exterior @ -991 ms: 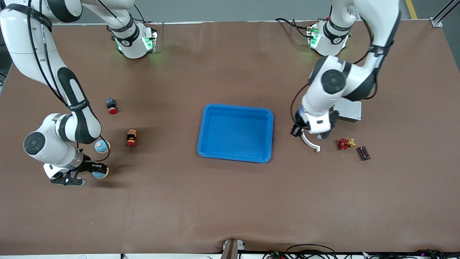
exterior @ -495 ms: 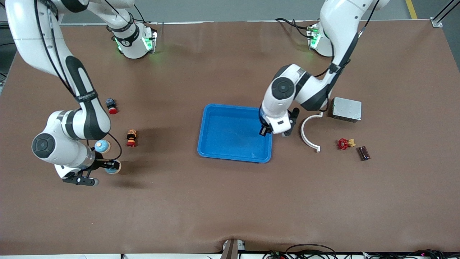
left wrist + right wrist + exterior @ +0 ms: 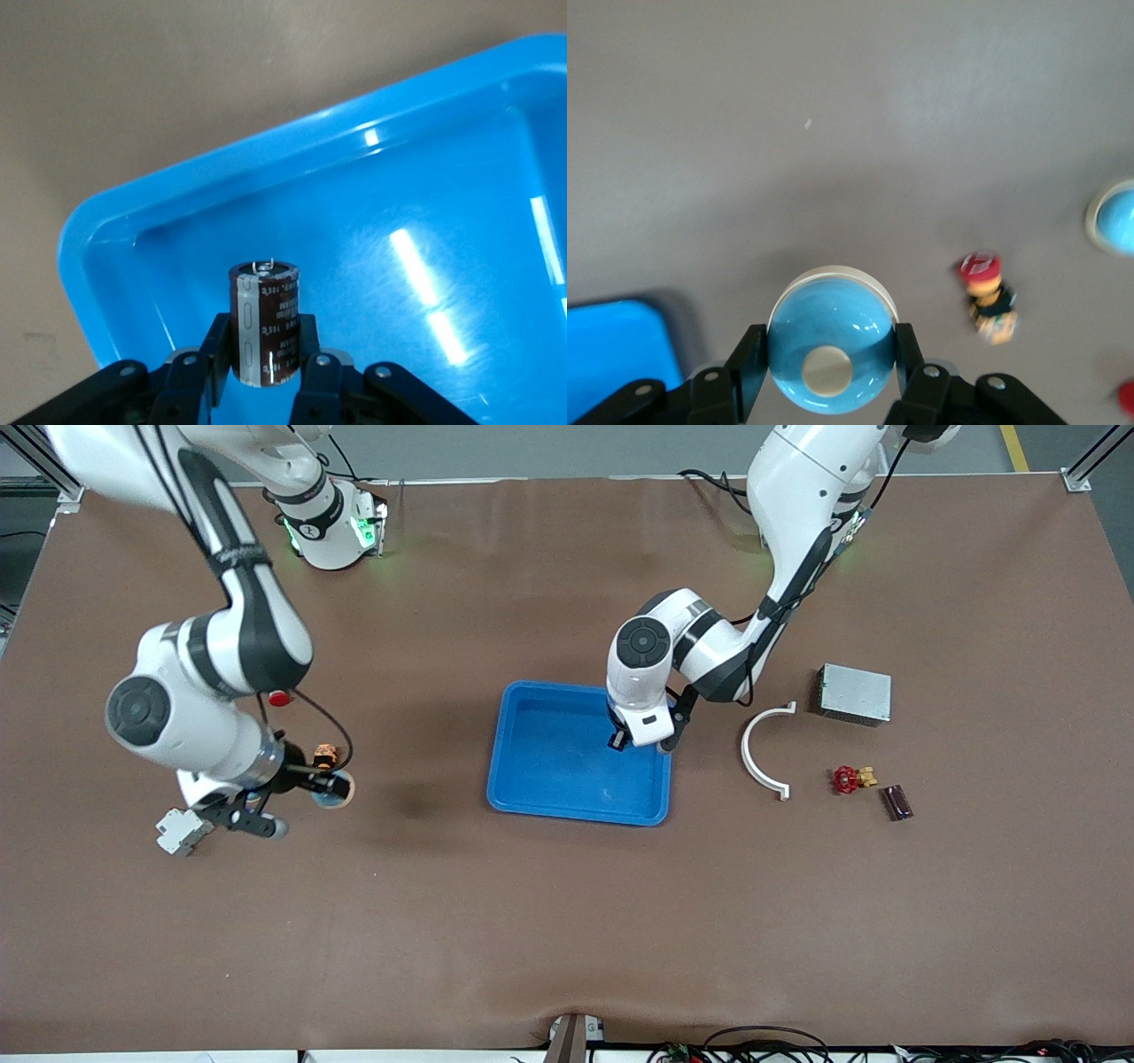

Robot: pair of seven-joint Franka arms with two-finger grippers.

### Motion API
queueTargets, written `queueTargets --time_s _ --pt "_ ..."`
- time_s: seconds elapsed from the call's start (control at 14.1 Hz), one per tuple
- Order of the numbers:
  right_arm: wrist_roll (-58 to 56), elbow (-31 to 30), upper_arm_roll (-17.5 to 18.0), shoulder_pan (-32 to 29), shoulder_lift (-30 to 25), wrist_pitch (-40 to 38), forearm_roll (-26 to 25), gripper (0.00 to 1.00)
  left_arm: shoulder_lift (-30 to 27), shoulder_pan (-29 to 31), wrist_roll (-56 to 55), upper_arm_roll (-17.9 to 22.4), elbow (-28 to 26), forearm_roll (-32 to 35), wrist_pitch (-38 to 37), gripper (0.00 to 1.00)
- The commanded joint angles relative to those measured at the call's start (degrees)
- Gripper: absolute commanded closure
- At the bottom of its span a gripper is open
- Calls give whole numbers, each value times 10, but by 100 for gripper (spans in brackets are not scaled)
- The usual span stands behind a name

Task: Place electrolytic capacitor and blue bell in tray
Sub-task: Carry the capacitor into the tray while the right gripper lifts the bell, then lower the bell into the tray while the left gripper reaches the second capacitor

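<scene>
The bright-blue tray lies mid-table. My left gripper hangs over the tray's corner at the left arm's end, shut on the electrolytic capacitor, a dark brown upright cylinder with a grey stripe. In the left wrist view that gripper has the tray's floor beneath it. My right gripper is up over bare table toward the right arm's end, beside the small figurine. It is shut on the blue bell, a glossy blue dome with a white rim, held at its sides by the gripper.
A small figurine and a red button sit by the right arm. A second blue bell lies past the figurine. A white curved piece, metal box, red valve and dark block lie toward the left arm's end.
The left arm carried the capacitor from beside the white curved piece to over the tray. The right arm lifted the blue bell and swung it toward the tray.
</scene>
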Motion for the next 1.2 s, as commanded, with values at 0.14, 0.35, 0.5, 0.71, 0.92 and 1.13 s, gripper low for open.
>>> queueTargets --time_s 0.14,0.35,0.5,0.71,0.92,1.13 --pt "166 -80 -3 93 -78 9 6 100 -7 -6 -19 7 12 15 -37 0" --pt "262 -86 -4 152 -75 19 2 100 -55 14 -15 7 13 16 -66 0" --pt "303 -96 -3 177 -75 38 2 100 -95 33 -9 7 13 18 -103 0" --pt "366 -103 -4 222 -70 66 1 100 -137 62 23 8 12 56 -154 0" --pt "412 -103 -4 252 -43 102 -2 100 -165 108 101 7 11 72 -186 0" --pt "454 -100 -4 270 -15 130 -32 100 -188 167 195 4 7 72 -197 0"
